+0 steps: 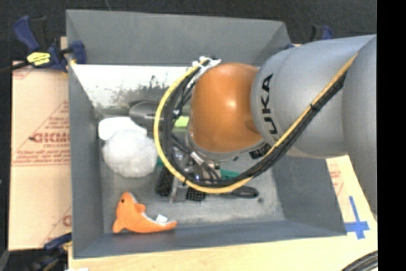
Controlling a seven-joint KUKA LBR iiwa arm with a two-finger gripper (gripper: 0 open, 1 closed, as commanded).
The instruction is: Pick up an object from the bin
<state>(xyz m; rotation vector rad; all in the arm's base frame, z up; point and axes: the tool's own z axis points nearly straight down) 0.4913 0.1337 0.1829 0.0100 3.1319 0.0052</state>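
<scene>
One arm (pixel 304 105): grey, it enters from 3 o'clock and bends down into the middle of the bin; an orange cover (pixel 222 108) caps its wrist, with yellow and black cables (pixel 166 105) looped round it.
End effector (pixel 193 173): low in the bin, just off centre toward 6 o'clock and mostly hidden beneath the orange cover; whether it is wide, narrow or holding anything cannot be told.
Black ribbed pieces (pixel 169 185): the gripper's own finger pads, showing below the orange cover; contact cannot be told.
White fluffy lump (pixel 129 152): at 9 o'clock in the bin, near the left wall, just beside the black ribbed finger pads.
Orange toy fish (pixel 134 217): at 7 o'clock, by the near wall, apart from the rest.
Green piece (pixel 182 120): at 11 o'clock of the end effector, partly behind the cables.
Dark grey rounded thing (pixel 142 112): at 10 o'clock, touching the white fluffy lump's upper edge.
Slim black thing (pixel 245 192): at 4 o'clock of the end effector, flat on the floor.
Bin (pixel 190 35): grey metal with sloped walls.
</scene>
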